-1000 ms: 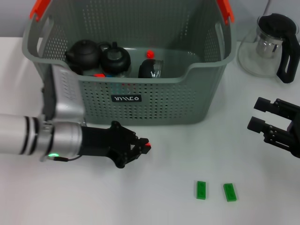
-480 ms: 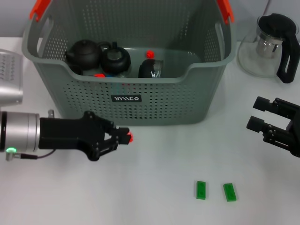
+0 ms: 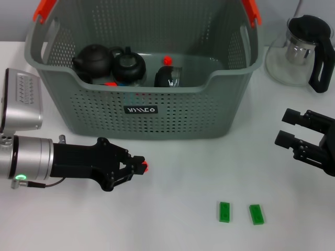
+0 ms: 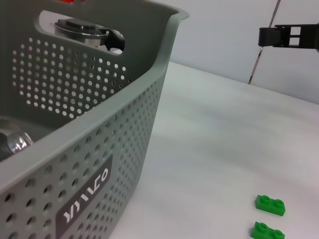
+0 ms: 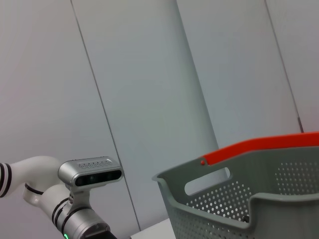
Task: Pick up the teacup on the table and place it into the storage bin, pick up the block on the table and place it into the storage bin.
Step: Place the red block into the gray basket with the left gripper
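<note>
Two green blocks sit on the table while my left gripper, jaws pinched on a small red block, hangs low before the storage bin, ready to lift over; right gripper idles open.

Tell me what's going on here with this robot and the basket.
The left gripper hovers low over the white table in front of the grey-green perforated storage bin, its jaws shut on a small red block. Dark teapots already sit inside the bin. Two green blocks lie on the table. The right gripper waits open at the right edge.
</note>
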Motion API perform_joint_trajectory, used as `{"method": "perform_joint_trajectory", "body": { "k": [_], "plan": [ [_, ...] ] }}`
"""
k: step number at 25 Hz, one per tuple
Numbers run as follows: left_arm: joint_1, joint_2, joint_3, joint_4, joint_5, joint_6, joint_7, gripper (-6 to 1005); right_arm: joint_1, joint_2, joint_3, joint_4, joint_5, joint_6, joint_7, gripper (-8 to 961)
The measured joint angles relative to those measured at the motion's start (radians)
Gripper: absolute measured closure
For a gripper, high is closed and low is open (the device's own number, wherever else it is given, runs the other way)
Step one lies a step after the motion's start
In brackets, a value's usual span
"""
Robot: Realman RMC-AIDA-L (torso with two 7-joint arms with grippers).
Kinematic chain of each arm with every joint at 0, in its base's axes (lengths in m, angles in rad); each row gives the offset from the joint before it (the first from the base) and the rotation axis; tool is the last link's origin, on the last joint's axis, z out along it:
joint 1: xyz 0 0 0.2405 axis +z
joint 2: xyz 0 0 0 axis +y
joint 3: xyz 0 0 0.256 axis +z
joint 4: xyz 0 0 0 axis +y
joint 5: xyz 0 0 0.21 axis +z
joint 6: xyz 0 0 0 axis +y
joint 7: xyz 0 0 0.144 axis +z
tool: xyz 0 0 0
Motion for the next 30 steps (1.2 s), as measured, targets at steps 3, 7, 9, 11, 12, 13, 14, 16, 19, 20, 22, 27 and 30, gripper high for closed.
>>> {"method": "perform_joint_trajectory", "body": {
  "k": [3,7,9,11,12,13,14,16,19,20,22,27,30],
  "plan": [
    [0.001,0.000,0.003,0.000,0.000,-0.002,0.000,890,-0.002,0.001,0.000,0.000,0.000,-0.001,0.000,285],
    [0.002,-0.002,0.012,0.000,0.001,-0.011,-0.001,890,-0.003,0.003,-0.001,0.000,-0.001,-0.001,0.000,285],
    [0.003,-0.003,0.015,0.000,0.001,-0.012,-0.001,891,-0.003,0.003,-0.001,0.000,-0.001,-0.001,0.000,285],
    [0.003,-0.004,0.016,0.000,0.001,-0.012,-0.001,891,-0.002,0.003,-0.001,0.000,-0.001,-0.001,0.000,285],
    [0.003,-0.005,0.016,0.000,0.001,-0.011,-0.001,891,-0.002,0.003,-0.001,0.000,-0.001,-0.001,0.000,285],
    [0.003,-0.005,0.016,0.000,0.001,-0.008,-0.001,891,-0.002,0.003,-0.001,0.000,-0.001,-0.001,0.000,285],
    [0.003,-0.005,0.014,0.000,0.000,0.002,-0.001,892,-0.003,0.003,-0.001,0.000,-0.001,-0.001,0.000,285],
    [0.003,-0.005,0.004,0.003,-0.005,0.034,-0.001,892,-0.004,0.003,-0.001,0.000,-0.001,-0.001,0.000,284],
    [-0.003,0.000,-0.037,0.009,-0.011,0.099,-0.002,892,-0.004,0.003,-0.001,0.000,-0.001,-0.001,0.000,284],
    [-0.007,0.003,-0.056,0.010,-0.012,0.120,-0.003,892,-0.004,0.003,-0.001,0.000,-0.001,-0.001,0.000,284],
    [-0.013,0.009,-0.086,0.013,-0.021,0.155,-0.007,892,-0.005,0.003,0.000,0.000,-0.001,-0.001,0.000,285],
    [-0.027,0.020,-0.117,0.014,-0.069,0.199,-0.028,891,-0.004,0.003,0.000,0.000,-0.001,0.000,0.000,284],
    [-0.037,0.024,-0.122,0.015,-0.114,0.211,-0.054,891,-0.001,0.003,0.000,0.000,-0.001,0.001,0.000,284]
  ]
}}
